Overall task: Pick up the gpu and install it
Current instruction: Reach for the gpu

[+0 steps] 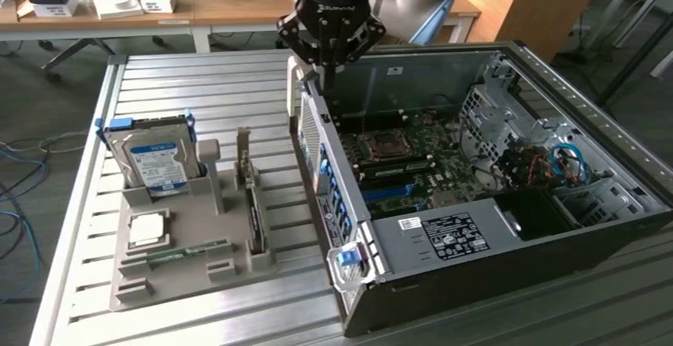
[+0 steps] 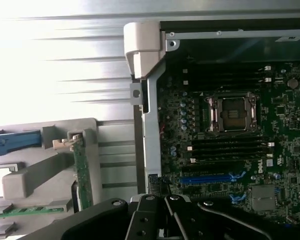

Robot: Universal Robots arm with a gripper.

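Standing on edge in a slot of the grey holder [image 1: 137,287], just beside the computer case [image 1: 452,299] on its rear-panel side: the gpu [image 1: 252,200], not lifted, nothing touching it. Sharing that holder, farther from the case: a blue-framed hard drive [image 1: 156,161] and a slim green memory stick [image 1: 179,251]. Hovering above the case's rear corner, apart from the card: the gripper [image 1: 325,66], fingers drawn together on nothing (no card between them). Confirmed from the wrist camera: the gpu [image 2: 82,175] upright in its slot beside the case wall. Lying open inside the case: the motherboard [image 1: 421,157], its blue expansion slot [image 2: 207,178] unoccupied. Judging from this, nothing of the task done yet: pick-up and seating both left.
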